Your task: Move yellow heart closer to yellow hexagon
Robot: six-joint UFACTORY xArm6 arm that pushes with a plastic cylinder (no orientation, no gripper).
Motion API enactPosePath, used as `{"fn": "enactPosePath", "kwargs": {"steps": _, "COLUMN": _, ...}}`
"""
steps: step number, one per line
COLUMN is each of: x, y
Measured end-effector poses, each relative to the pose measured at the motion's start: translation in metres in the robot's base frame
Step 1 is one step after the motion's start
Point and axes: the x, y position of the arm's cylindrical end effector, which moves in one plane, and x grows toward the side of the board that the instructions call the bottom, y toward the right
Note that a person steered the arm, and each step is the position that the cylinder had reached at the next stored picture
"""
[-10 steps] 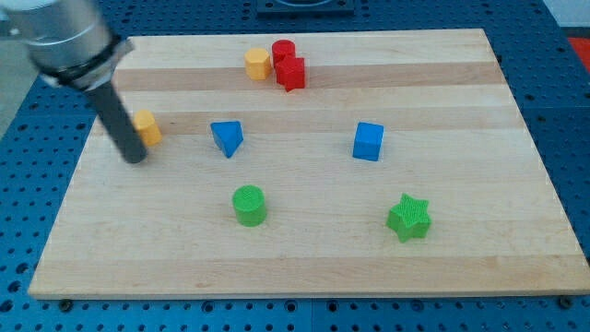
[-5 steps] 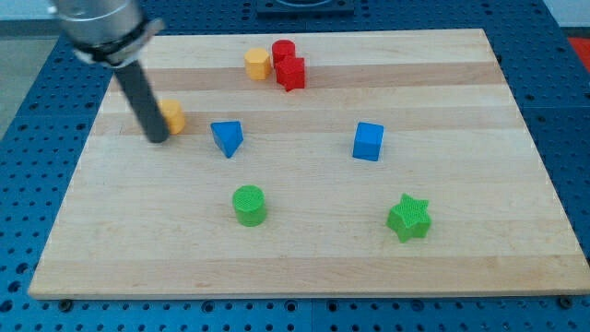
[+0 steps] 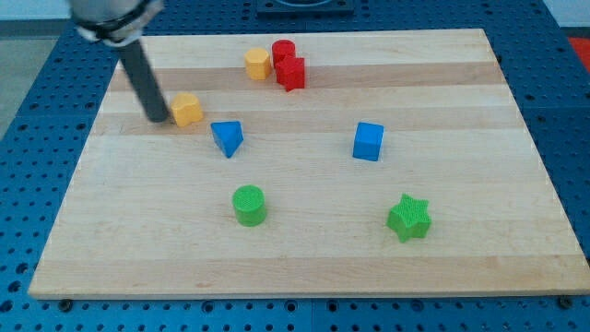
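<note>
The wooden board [image 3: 304, 258] lies on a blue perforated table [image 3: 28, 111]. The rod ends in my tip [image 3: 159, 119], which sits near the board's left edge, in the upper half. There is no hand or claw on this arm; the rod holds nothing and only presses sideways. My tip stands just beside the yellow heart [image 3: 187, 110], on the heart's left, touching it or very nearly so; the contact line itself cannot be made out.

The yellow heart lies in the upper left part of the board, well clear of the left edge and of the top edge. Its outline is too small to read which way its point faces, and no long axis can be told with confidence.

The yellow hexagon [image 3: 257, 64] sits near the top edge, left of centre, up and to the right of the heart, apart from it. A red cylinder [image 3: 283, 53] stands just beside the hexagon on its right, and a red block [image 3: 290, 73] touches or nearly touches that cylinder from below.

Bare wood runs between the heart and the hexagon. The blue triangle [image 3: 227, 137] lies just below and right of the heart, near it but apart. The blue cube [image 3: 368, 141] sits right of centre. The green cylinder [image 3: 249, 205] and green star [image 3: 408, 218] lie toward the bottom edge, well apart from the heart.
</note>
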Motion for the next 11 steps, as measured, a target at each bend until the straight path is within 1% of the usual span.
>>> {"fn": "enactPosePath", "kwargs": {"steps": 1, "x": -0.015, "y": 0.04}}
{"fn": "enactPosePath", "kwargs": {"steps": 2, "x": -0.001, "y": -0.018}}
{"fn": "enactPosePath", "kwargs": {"steps": 3, "x": 0.024, "y": -0.046}}
{"fn": "enactPosePath", "kwargs": {"steps": 4, "x": 0.015, "y": -0.015}}
{"fn": "enactPosePath", "kwargs": {"steps": 5, "x": -0.014, "y": 0.047}}
{"fn": "enactPosePath", "kwargs": {"steps": 6, "x": -0.02, "y": 0.06}}
{"fn": "enactPosePath", "kwargs": {"steps": 7, "x": 0.011, "y": 0.019}}
{"fn": "enactPosePath", "kwargs": {"steps": 8, "x": 0.036, "y": 0.013}}
{"fn": "enactPosePath", "kwargs": {"steps": 10, "x": 0.03, "y": 0.058}}
{"fn": "enactPosePath", "kwargs": {"steps": 11, "x": 0.0, "y": 0.076}}
